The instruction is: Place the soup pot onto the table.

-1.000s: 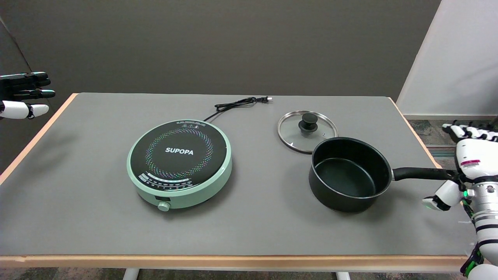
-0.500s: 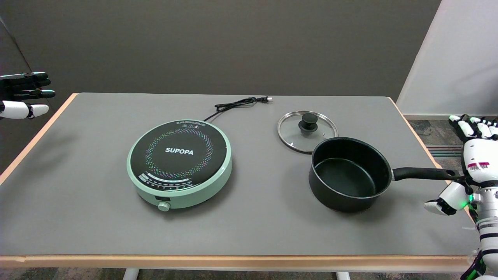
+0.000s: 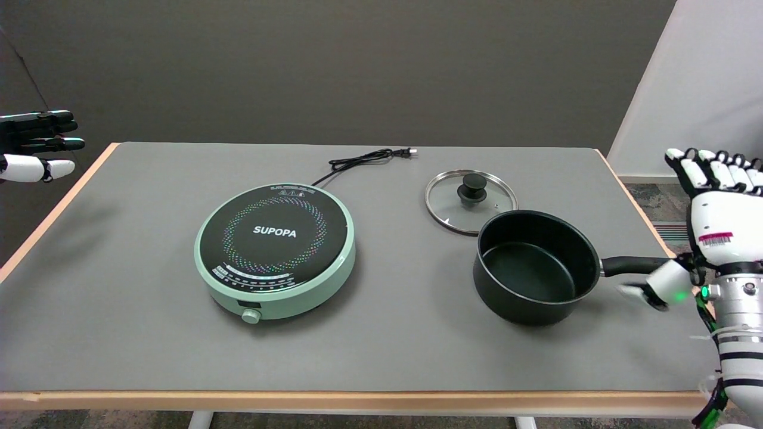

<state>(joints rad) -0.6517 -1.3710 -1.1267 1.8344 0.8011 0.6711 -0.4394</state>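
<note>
Pot: black round metal soup pot standing on grey table.
Right hand: fingers spread, released, at the pot's handle end.

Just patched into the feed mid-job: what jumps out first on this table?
The mint-green round induction cooker with its printed ring of coloured dots sits left of centre. Right of it, the black soup pot rests on the grey table, its long handle pointing right, where the white right hand is open at the handle's end. Behind the pot lies a glass lid with a black knob.
</note>
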